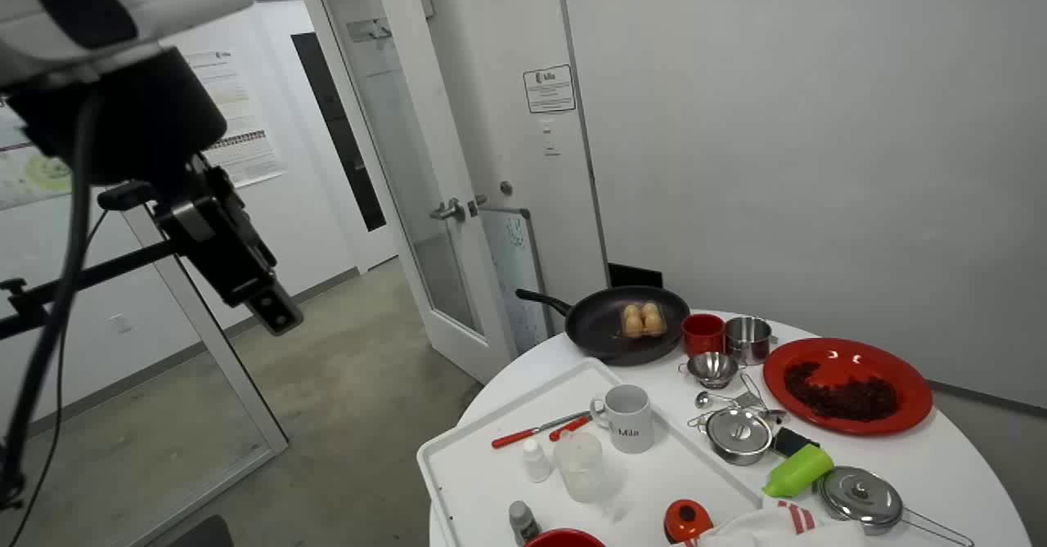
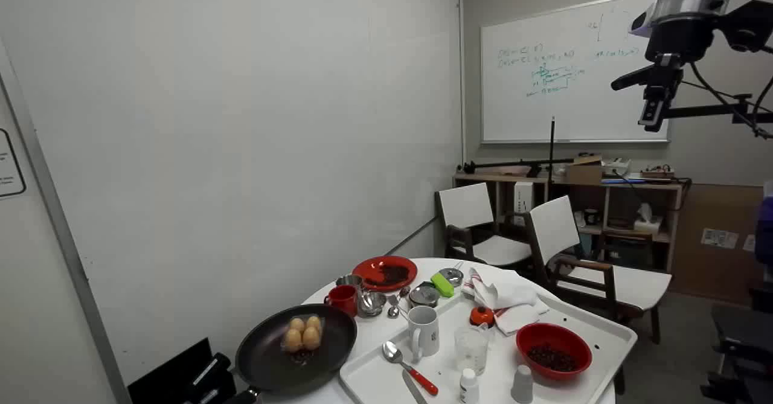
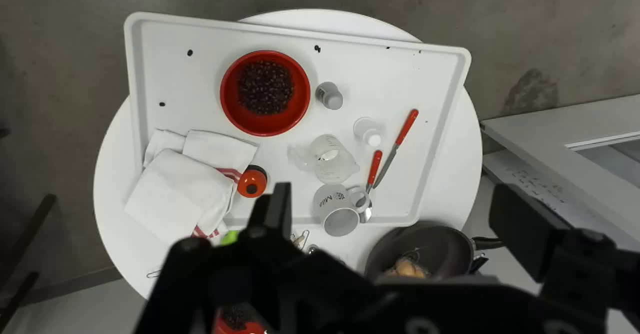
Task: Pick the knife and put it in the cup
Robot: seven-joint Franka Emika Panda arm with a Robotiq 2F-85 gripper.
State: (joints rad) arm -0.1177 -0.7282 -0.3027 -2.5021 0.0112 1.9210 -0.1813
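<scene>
The gripper [image 3: 392, 196] hung high in the air, its 2 fingers [image 3: 281, 201] spread wide and holding nothing. To me, the job in hand was to go down and grab the knife [image 3: 399, 141] by its red handle. I thought a small turn would help, so that the fingers could pinch straight across the handle. The knife looked thin, so the tips needed to go down slowly, almost to the tray [image 3: 390, 84], without pushing hard on it. The spoon [image 3: 373, 170] had a red handle too, and it lay just beside the blade; I could not tell if the 2 touched. So the best spot seemed to be the middle of the knife's handle, away from the spoon. The white bottle [image 3: 367, 129] stood near that spot, and a finger could knock it over. I took the cup [image 3: 330, 200] to be the pale mug with writing on it, upright near the knife's tip.

The knife lay flat on the tray, far below the gripper. Seen from the wrist, it was past the fingertips, about midway between them from side to side, slanted, with its handle end farthest away
</scene>
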